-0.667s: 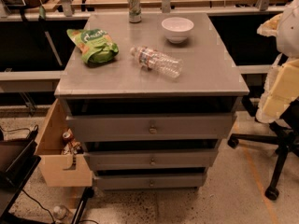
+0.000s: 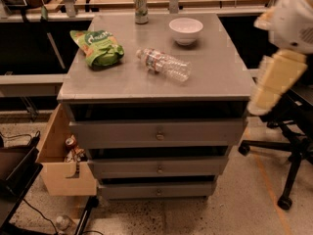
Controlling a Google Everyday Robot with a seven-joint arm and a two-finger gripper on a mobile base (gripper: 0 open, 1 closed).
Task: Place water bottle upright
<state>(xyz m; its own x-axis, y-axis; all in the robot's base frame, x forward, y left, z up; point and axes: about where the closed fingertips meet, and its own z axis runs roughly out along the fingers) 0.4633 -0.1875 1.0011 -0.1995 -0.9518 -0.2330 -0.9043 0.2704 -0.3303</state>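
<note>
Camera view: water bottle (image 2: 163, 64) lies on its side on the cabinet top (image 2: 122, 84), uprighting not started; gripper (image 2: 258, 103) hangs beside the cabinet's right edge, grip state cannot be told.

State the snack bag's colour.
Green, camera view. The snack bag lies left of the water bottle; the hand hangs right of the cabinet.

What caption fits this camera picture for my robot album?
A water bottle lies on its side atop the gray cabinet, with the robot's pincer in the air beside its right edge.
</note>
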